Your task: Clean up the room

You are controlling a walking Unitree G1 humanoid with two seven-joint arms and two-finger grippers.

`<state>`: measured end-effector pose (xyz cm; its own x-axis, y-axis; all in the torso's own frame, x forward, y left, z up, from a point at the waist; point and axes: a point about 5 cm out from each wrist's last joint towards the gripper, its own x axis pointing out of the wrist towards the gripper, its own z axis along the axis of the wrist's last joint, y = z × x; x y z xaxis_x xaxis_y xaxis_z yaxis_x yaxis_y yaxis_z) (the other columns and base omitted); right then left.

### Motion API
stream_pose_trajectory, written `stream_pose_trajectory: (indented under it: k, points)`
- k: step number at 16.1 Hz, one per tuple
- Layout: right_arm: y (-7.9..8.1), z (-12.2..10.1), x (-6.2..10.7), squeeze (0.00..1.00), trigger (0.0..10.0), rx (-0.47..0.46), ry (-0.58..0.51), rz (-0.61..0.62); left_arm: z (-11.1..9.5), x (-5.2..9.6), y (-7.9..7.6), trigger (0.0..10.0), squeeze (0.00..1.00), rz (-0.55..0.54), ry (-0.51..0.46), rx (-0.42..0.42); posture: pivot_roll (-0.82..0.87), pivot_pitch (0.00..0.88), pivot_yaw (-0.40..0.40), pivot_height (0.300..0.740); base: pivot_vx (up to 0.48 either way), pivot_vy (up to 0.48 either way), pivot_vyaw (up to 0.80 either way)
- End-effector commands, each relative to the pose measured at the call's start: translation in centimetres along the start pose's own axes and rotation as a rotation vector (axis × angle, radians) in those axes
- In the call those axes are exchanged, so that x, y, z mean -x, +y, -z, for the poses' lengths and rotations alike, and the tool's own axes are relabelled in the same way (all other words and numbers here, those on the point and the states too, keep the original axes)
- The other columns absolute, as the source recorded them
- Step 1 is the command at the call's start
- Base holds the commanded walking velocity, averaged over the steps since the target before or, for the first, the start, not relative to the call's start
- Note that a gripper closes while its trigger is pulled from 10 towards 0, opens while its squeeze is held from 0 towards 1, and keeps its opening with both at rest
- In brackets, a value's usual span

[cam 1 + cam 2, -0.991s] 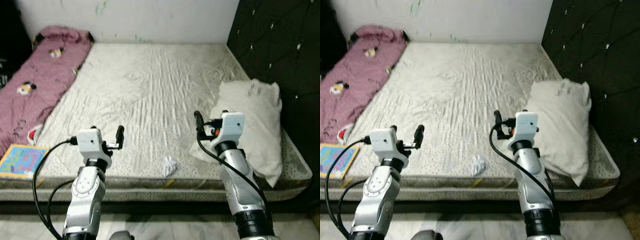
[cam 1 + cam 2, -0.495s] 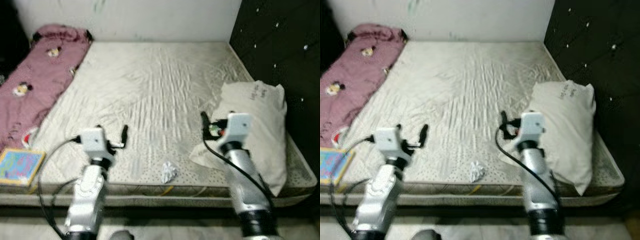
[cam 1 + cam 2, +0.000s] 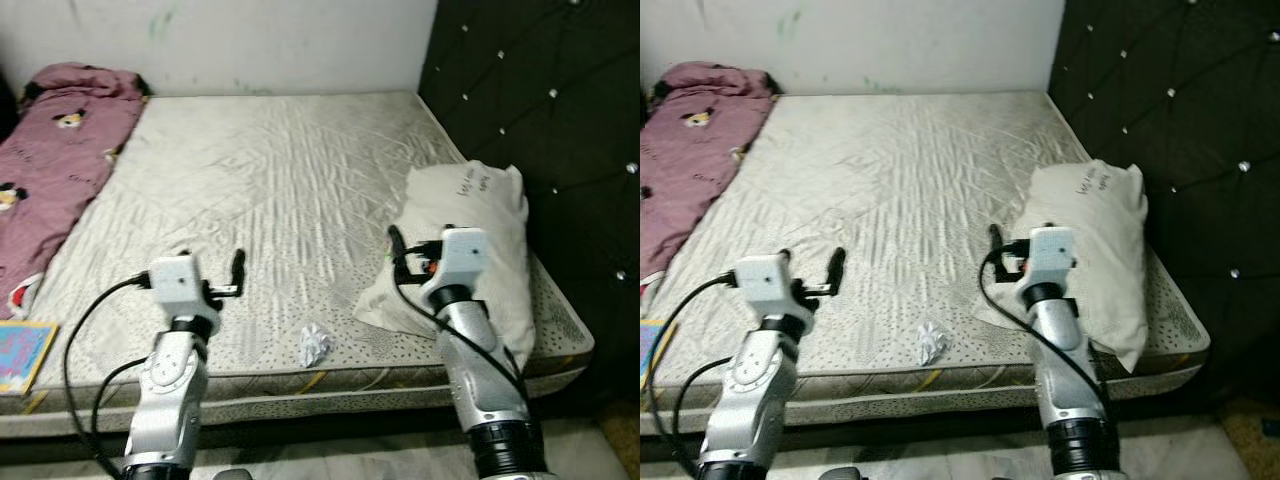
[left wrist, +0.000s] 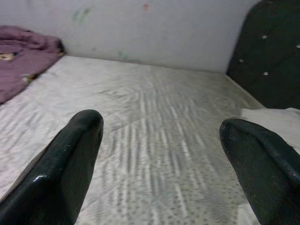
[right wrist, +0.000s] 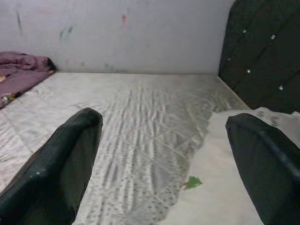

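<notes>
We are standing at the near edge of the bed (image 3: pixel 300 180), and the tidying is barely begun. At its left edge a pink blanket (image 3: pixel 50 150) is lying bunched toward the far corner, with a colourful book (image 3: pixel 22 352) at the near left corner. Our left gripper (image 3: pixel 237 270) is hovering, fingers apart and empty. A crumpled paper (image 3: pixel 313 344) is sitting by the near edge — likely our first pickup. Our right gripper (image 3: pixel 396 250) is hovering too, fingers spread, just beside the pillow (image 3: pixel 470 250) at the right edge — its dark writing is unreadable.
</notes>
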<state>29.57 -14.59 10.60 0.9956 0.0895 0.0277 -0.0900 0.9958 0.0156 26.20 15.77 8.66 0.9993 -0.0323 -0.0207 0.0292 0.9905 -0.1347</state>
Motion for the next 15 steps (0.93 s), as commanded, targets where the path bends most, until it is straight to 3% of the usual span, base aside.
stream_pose_trajectory:
  k: [1,15]
  points:
    - [-0.18,-0.39,-0.19,0.0,10.0,0.002,-0.013,0.006,0.09,-0.03,-0.05,10.0,0.0,-0.001,0.014,0.006,0.05,0.0,-0.007,0.74,0.0,0.0,0.0]
    - [-0.11,-0.28,-0.39,0.0,10.0,0.009,-0.005,-0.004,0.03,-0.12,-0.1,10.0,0.0,-0.01,0.007,0.004,0.05,0.0,-0.016,0.74,0.0,0.43,0.0]
